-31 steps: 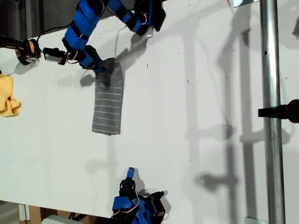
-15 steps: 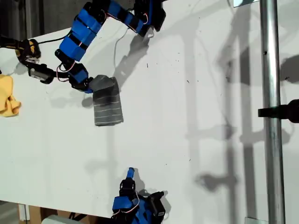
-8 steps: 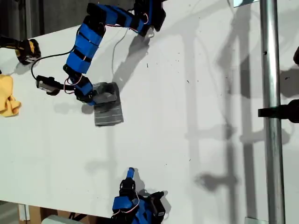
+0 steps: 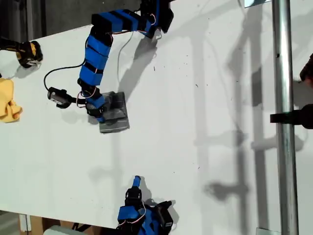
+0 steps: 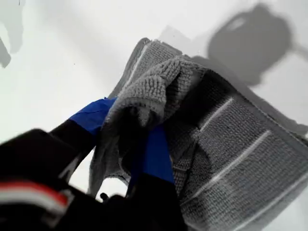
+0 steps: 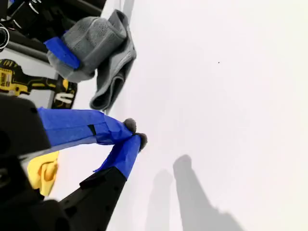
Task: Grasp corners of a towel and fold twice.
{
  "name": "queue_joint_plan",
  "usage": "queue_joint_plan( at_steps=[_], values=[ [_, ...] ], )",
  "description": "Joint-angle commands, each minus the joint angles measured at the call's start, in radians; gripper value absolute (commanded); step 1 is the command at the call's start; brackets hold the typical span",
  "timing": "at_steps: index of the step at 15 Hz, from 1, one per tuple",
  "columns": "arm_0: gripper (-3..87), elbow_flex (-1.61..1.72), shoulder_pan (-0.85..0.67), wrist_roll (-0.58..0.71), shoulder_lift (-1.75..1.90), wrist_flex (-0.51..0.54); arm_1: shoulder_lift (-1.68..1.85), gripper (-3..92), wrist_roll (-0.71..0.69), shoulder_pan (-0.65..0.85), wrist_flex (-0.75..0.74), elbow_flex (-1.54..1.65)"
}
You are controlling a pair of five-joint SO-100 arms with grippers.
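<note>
Towel looks folded twice, small stack. First gripper clamps a bunched corner; release left. Second gripper pinched closed, empty, well apart.

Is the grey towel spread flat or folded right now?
Folded: the towel lies as a small layered bundle, one edge pinched in my first gripper.

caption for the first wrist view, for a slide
My first gripper pinching a bunched edge of the grey striped towel over its folded layers on the white table.
</note>
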Motion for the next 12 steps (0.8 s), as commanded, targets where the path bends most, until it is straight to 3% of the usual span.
queue_joint_plan(
  at_steps=[1,2,3,8,9,10,12],
  values=[
    [-1.5,0.003,-0.005,0.002,0.005,0.000,0.020,15.1,0.006,-0.018,0.009,-0.101],
    [-1.5,0.003,-0.005,0.002,0.005,-0.002,0.037,33.1,-0.002,-0.023,0.044,-0.132],
    [-1.5,0.003,-0.005,0.000,0.005,-0.002,0.074,43.1,-0.018,-0.026,0.060,-0.138],
    [-1.5,0.003,-0.002,-0.009,0.005,-0.002,0.333,48.8,-0.046,0.006,0.126,-0.101],
    [-1.5,0.003,-0.002,-0.015,0.005,-0.002,0.364,47.3,-0.052,0.015,0.137,-0.094],
    [-1.5,0.003,-0.003,-0.017,0.005,-0.002,0.353,38.7,-0.055,0.021,0.146,-0.092],
    [-1.5,0.003,-0.003,-0.017,0.005,-0.002,0.273,44.5,-0.049,0.025,0.192,-0.107]
  ],
)
